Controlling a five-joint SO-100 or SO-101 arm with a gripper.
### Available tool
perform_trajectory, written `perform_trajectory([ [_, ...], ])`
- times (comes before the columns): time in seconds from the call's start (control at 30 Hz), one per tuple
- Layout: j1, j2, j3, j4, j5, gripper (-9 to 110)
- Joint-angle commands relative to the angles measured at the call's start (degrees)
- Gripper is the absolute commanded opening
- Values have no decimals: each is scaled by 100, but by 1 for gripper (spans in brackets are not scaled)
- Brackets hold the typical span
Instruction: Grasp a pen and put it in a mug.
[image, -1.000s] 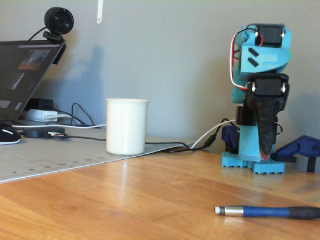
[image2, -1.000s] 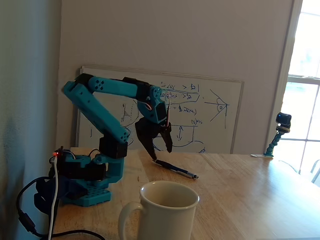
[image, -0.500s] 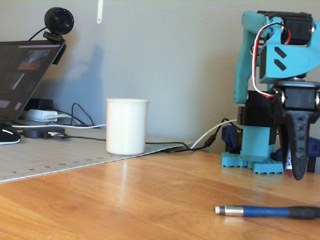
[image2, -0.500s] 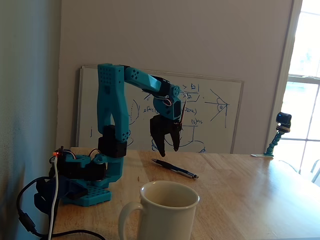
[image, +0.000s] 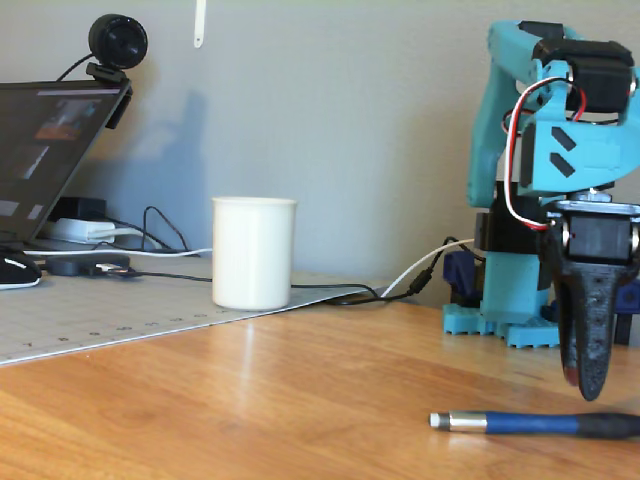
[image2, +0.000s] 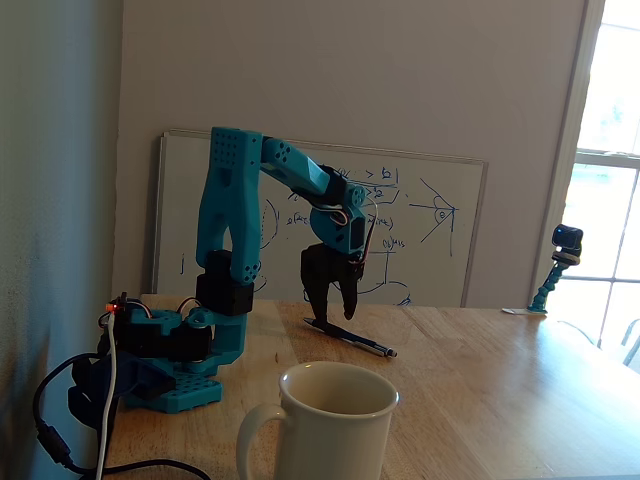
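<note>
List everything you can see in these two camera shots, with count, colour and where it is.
pen: one, blue with silver tip, lying on the wooden table
mug: one, cream, upright on the table, apart from the pen
laptop: one, dark, with a black webcam clipped on
whiteboard: one, white, leaning on the wall
small camera: one, blue, by the window
arm: one, teal
pincer: one, black, open over the pen

We identify a home office or study: wooden desk (image2: 480, 380), marked whiteboard (image2: 420, 235) against the wall at 12 o'clock, window (image2: 610, 200) at 3 o'clock, laptop (image: 45, 150) with webcam (image: 117, 45).
</note>
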Motion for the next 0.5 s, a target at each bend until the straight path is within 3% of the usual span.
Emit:
perform_trajectory([
  [0.0, -44, 44, -431, -62, -9, 22],
  [0.47, 9, -396, -668, -70, 79, 22],
])
